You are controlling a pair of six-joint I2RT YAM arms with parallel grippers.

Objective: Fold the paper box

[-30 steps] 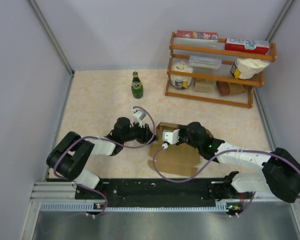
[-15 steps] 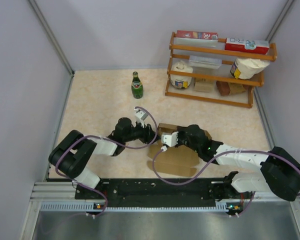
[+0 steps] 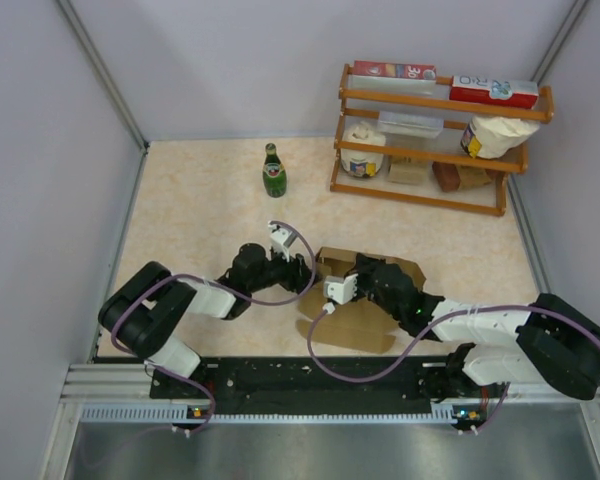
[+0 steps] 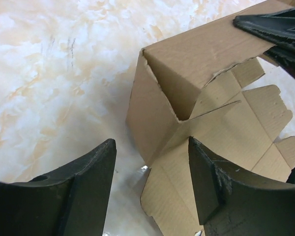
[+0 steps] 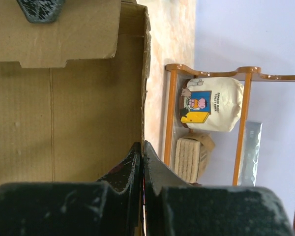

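Tabletop [image 3: 200, 210] carries the paper box [image 3: 365, 328] toward 6 o'clock, half raised, one wall upright over flat flaps. At its 10 o'clock corner sits the left hand [image 3: 302, 268], fingers apart; the right hand [image 5: 143, 150], fingers pressed together, meets a wall's edge.

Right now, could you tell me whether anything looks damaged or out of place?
The paper box has a ragged, torn-looking edge along one raised wall, seen by the left wrist camera; its other flaps are cleanly cut.
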